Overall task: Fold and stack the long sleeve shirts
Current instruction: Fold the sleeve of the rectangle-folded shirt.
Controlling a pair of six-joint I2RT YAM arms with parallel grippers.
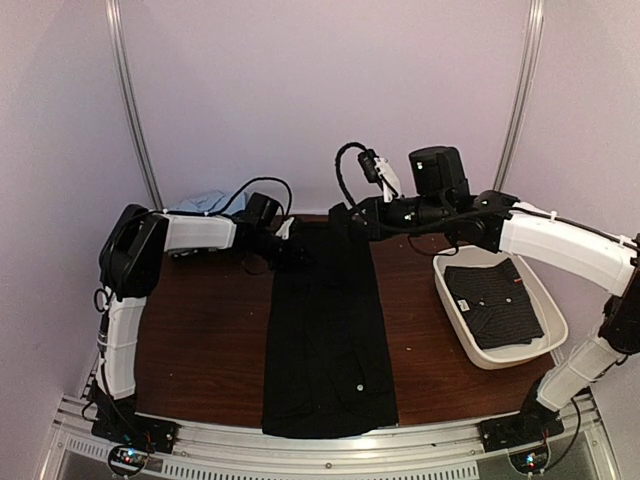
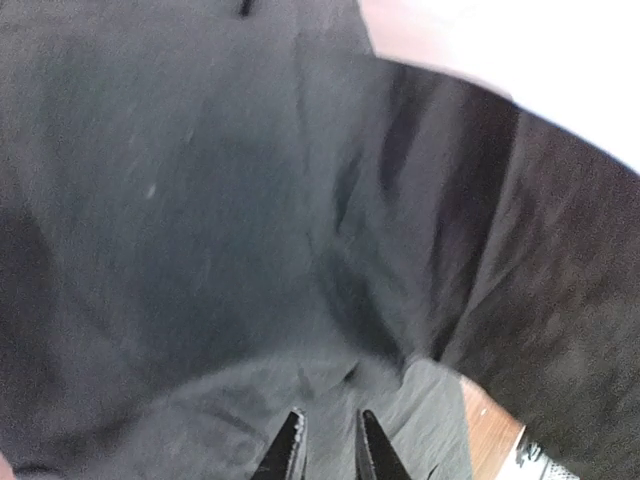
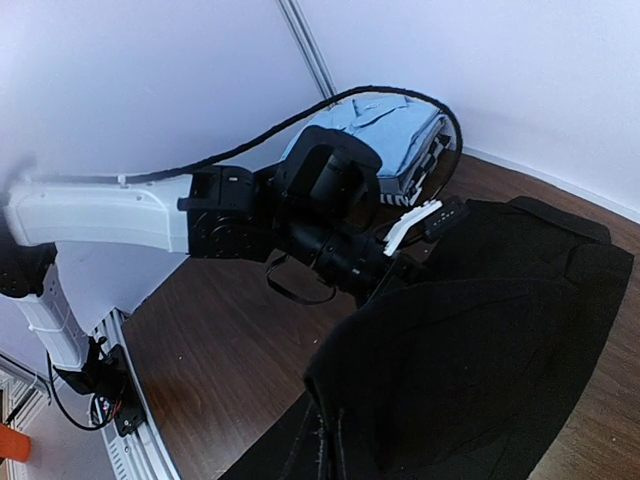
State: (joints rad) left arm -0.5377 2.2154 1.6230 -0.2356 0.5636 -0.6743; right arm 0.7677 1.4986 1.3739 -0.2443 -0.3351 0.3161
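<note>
A plain black long sleeve shirt (image 1: 330,330) lies as a long strip down the middle of the table, from the far edge to the near edge. Its far end is raised off the wood. My left gripper (image 1: 290,238) is slightly open near the far left corner; in the left wrist view its fingertips (image 2: 295,420) stand close together against the dark cloth (image 2: 200,200). At the far right corner my right gripper (image 1: 348,215) is shut on the shirt, and its jaws (image 3: 335,450) are almost buried under bunched black cloth (image 3: 480,370). A second, dotted shirt (image 1: 495,300) lies folded in a white basket.
The white basket (image 1: 500,362) stands at the right of the table. A light blue cloth (image 1: 200,203) lies at the back left corner, behind the left arm. Brown table top (image 1: 210,340) shows on both sides of the black shirt.
</note>
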